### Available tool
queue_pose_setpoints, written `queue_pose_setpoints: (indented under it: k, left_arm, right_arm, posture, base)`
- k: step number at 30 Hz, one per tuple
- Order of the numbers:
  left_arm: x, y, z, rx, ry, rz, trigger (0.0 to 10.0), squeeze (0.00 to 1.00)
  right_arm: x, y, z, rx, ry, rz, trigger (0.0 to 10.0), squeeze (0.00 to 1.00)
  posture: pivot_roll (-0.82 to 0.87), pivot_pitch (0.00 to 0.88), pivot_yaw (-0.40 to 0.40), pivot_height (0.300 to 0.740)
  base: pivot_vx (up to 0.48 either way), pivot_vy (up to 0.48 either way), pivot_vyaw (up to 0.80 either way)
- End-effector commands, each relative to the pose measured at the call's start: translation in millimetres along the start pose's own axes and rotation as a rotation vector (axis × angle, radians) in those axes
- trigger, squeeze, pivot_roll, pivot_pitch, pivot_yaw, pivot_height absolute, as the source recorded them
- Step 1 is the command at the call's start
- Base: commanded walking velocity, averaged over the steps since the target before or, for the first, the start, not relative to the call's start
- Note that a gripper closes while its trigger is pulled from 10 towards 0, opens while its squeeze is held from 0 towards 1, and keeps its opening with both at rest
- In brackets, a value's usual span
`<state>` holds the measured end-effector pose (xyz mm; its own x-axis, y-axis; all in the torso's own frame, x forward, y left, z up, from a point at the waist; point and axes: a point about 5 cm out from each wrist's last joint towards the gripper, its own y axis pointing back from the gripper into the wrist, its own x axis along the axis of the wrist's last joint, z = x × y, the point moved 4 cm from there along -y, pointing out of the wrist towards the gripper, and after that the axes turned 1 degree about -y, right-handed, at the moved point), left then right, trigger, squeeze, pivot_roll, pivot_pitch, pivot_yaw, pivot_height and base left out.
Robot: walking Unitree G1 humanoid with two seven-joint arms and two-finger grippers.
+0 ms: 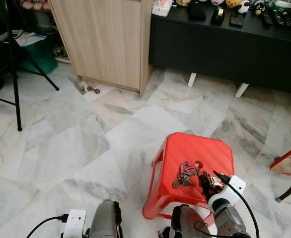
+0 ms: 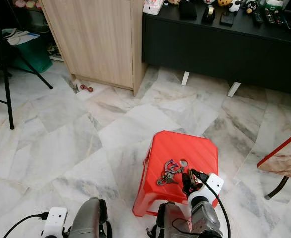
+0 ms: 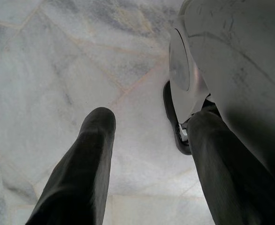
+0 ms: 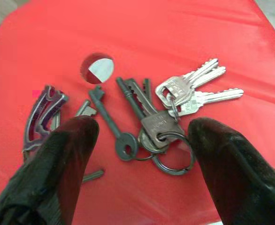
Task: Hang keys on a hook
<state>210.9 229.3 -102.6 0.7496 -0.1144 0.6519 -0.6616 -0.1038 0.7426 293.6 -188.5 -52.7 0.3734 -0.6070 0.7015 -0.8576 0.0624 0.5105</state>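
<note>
1. I am looking down at a red stool point(image 1: 205, 148) on the marble floor point(image 1: 76, 148), and the bunch of keys point(image 4: 149, 122) is lying on its seat, directly under my right gripper point(image 4: 142, 154).
2. I am holding the right gripper with its fingers spread wide, one either side of the bunch and touching nothing yet; my left gripper point(image 3: 147, 154), also spread, is hanging idle over bare floor.
3. I judge this to be the pick-up step: next I need to lower and close around the rings nearest the fingertips.
4. The keys are fanning away from the gripper, long axes pointing outward: silver ones point(image 4: 198, 89) toward one finger, dark ones toward the seat's hole point(image 4: 97, 68), a carabiner point(image 4: 41, 117) beside the other.
5. I am seeing no hook yet.
</note>
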Motion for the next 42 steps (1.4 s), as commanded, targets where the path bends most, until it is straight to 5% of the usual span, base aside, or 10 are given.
queue_pose_setpoints:
  k: [1,42]
  left_arm:
    - [-13,2.9,1.6,-0.001,0.007,-0.036,10.0,0.00]
    - [-45,17.7,-3.9,0.033,0.041,-0.047,10.0,0.00]
  right_arm:
    - [-2,0.3,4.0,-0.022,0.007,-0.017,10.0,0.00]
    - [-6,0.4,5.9,-0.047,0.067,-0.056,10.0,0.00]
  posture:
    - [0.11,0.177,-0.072,0.618]
    - [0.12,0.283,-0.098,0.618]
  base:
    - [0.000,0.000,0.00]
    - [0.000,0.000,0.00]
